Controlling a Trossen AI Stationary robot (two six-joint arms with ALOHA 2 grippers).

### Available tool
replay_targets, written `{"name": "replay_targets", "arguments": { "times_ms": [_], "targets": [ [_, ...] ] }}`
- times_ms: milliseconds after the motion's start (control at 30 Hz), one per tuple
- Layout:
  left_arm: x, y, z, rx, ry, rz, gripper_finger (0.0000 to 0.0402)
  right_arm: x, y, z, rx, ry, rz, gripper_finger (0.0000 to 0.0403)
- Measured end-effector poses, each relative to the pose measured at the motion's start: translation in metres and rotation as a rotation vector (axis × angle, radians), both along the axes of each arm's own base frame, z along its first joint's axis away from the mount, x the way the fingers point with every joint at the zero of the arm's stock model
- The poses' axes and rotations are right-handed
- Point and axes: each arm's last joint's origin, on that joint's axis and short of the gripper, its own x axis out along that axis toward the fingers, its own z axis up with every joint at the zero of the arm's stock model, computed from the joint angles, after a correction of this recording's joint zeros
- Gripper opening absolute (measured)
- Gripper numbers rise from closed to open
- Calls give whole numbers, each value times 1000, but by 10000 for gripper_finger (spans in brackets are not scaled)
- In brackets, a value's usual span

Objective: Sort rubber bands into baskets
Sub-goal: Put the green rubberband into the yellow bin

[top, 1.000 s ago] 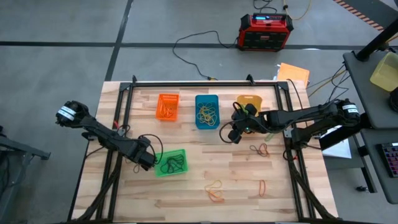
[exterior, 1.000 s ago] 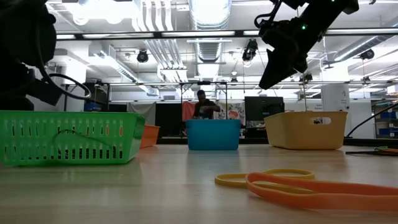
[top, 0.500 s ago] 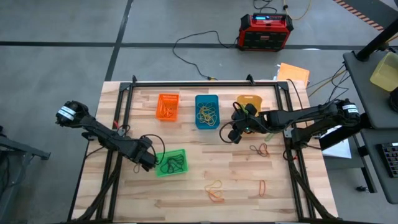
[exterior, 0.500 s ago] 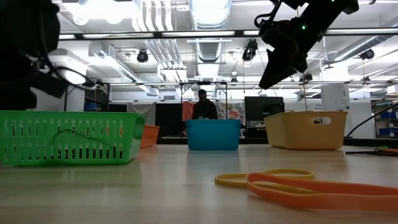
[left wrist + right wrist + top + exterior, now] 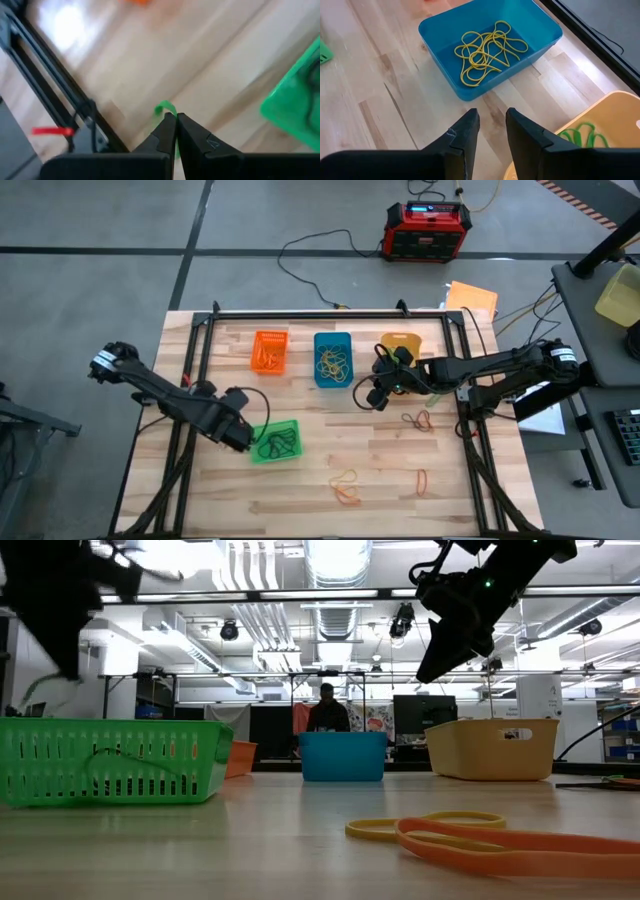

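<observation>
At the green basket's (image 5: 276,441) 9 o'clock rim in the high view, left gripper (image 5: 236,434) is pinched shut; the left wrist view shows a sliver of green rubber band (image 5: 165,108) caught between the tips, lifted off the wood. Dark bands already lie in that basket. Green bands (image 5: 581,133) sit in the yellow-orange basket (image 5: 401,346), so that looks like the home for this one, though I can't be sure of the sorting rule.

Right gripper (image 5: 374,394) hangs between the blue basket (image 5: 333,359) and the yellow-orange one, fingers (image 5: 463,134) partly apart, nothing between them. Yellow bands (image 5: 484,51) fill the blue basket. Orange basket (image 5: 270,352) sits at 9 o'clock of the blue.

Loose bands remain on the table: a dark red one (image 5: 418,420) at 5 o'clock from the right gripper, near; a yellow and orange pair (image 5: 345,485) and a single orange loop (image 5: 421,477) further toward 6 o'clock.

Key relation: dark red band is far closer to the right arm than the left. It lies roughly along 9–3.
</observation>
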Motion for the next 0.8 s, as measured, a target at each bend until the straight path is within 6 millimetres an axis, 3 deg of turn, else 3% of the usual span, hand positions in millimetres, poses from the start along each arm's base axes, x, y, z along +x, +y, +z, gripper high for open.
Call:
{"name": "replay_targets", "arguments": {
  "times_ms": [200,467,800],
  "targets": [
    [5,-2,33,75,-71,-41,0,0,0,0,0,0,0,97],
    [16,-9,55,157,-228,-165,0,4,0,2,-24,-40,31,91],
    [55,-30,91,260,-549,-550,0,20,16,4,-132,-360,384,109]
  ]
}}
